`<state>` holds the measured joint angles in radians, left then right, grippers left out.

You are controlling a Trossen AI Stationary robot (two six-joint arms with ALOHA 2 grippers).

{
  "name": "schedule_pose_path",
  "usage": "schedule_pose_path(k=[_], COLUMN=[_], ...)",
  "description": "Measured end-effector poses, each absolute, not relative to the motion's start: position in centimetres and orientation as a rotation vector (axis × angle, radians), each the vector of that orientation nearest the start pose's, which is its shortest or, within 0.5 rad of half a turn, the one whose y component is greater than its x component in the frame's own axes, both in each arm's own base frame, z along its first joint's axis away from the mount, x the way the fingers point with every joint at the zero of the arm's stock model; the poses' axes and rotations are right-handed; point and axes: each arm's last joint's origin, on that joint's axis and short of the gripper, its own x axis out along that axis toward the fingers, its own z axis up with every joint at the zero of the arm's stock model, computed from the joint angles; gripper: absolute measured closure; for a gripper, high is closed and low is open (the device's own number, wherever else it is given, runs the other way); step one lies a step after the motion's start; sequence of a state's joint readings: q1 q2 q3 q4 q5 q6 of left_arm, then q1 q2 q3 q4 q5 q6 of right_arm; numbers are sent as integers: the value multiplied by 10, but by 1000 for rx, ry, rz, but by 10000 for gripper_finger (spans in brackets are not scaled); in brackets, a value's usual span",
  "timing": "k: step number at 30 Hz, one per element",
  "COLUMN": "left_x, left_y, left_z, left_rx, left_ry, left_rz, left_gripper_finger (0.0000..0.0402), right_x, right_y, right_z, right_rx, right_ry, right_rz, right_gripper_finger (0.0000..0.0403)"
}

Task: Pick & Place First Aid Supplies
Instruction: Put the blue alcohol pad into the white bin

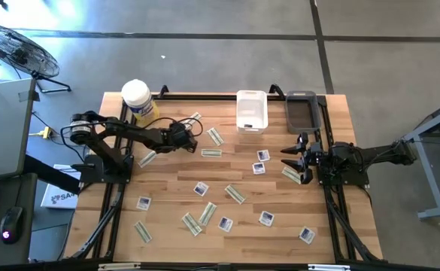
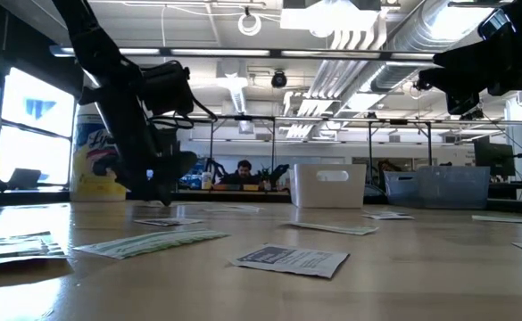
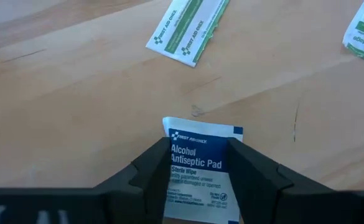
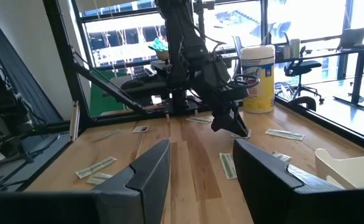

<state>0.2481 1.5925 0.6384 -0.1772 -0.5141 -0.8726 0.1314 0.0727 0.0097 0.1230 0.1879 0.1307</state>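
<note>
My left gripper [image 1: 183, 136] is at the table's far left, low over the wood, part open over a white-and-blue "Alcohol Antiseptic Pad" packet [image 3: 200, 163]. It also shows in the low view [image 2: 160, 194] and in the right wrist view [image 4: 230, 126]. My right gripper [image 1: 295, 158] hovers open and empty at the table's right side, its fingers [image 4: 145, 167] pointing toward the left arm. Several more square white-and-blue packets [image 1: 201, 189] and green-and-white strips [image 1: 211, 153] lie flat on the table. My left gripper has the packet between its two fingers, which stand part open over it. The fingers slant down toward the table, and the packet's far end [image 3: 201, 127] sticks out past the fingertips. The packet lies flat on the table.
A yellow tub with a white lid [image 1: 138, 100] stands at the far left corner, just behind the left arm. A white bin [image 1: 251, 110] and a grey bin [image 1: 301, 111] stand at the far edge. Loose strips [image 3: 188, 26] lie near the left gripper.
</note>
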Motion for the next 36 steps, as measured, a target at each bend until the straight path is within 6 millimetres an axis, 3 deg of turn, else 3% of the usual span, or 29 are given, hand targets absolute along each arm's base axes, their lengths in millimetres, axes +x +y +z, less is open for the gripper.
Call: schedule_pose_path(k=[4, 23, 36], left_x=[245, 246, 269], left_y=[77, 78, 83], left_z=[118, 119, 144], left_rx=[-586, -560, -512], left_ry=[766, 763, 732], left_rz=[1116, 1125, 1053], left_gripper_finger=[273, 275, 275], right_x=[101, 101, 101], right_y=[8, 8, 8], right_z=[173, 173, 173], right_rx=[140, 140, 140], right_ry=[-63, -63, -64], right_rz=[-53, -53, -53], right_gripper_finger=[233, 233, 233])
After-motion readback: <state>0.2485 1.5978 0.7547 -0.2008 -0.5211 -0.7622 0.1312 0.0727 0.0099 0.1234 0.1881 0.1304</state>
